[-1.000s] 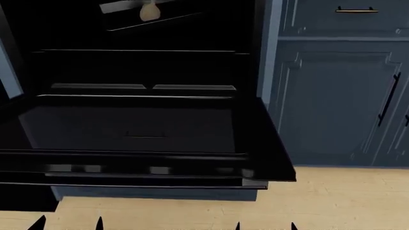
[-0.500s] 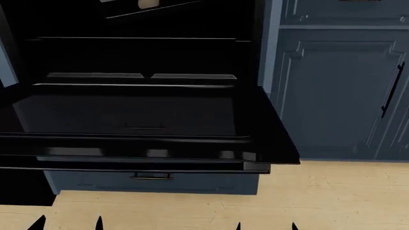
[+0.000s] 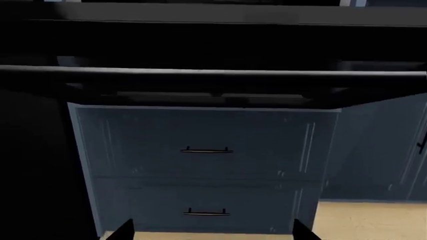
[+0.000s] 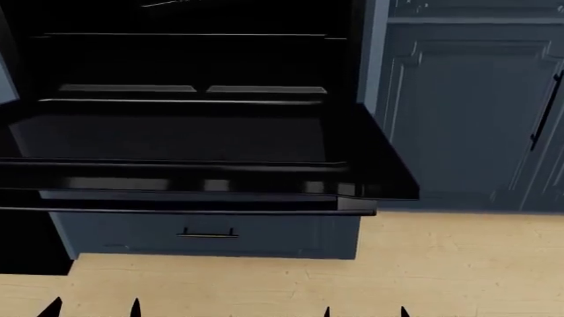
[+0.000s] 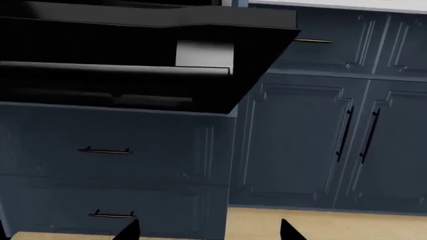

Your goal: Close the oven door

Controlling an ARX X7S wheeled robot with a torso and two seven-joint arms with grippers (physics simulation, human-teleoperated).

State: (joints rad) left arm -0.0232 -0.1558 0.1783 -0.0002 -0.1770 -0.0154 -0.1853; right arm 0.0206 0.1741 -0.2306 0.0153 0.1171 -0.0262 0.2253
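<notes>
Dim, flat sim render; sharp thruout, no blur or lens warp.
Oven door (image 4: pixel 203 142) is near-black w/ soft pale glints along its front edge; the cavity behind is almost lost in dark. Light source can't be told. Wood floor (image 4: pixel 440 264) is brightest, evenly lit. Drawer fronts (image 3: pixel 207 150) are muted blue-grey, dimmer below the door overhang. White reflection patch on door's underside in rt wrist view.
</notes>
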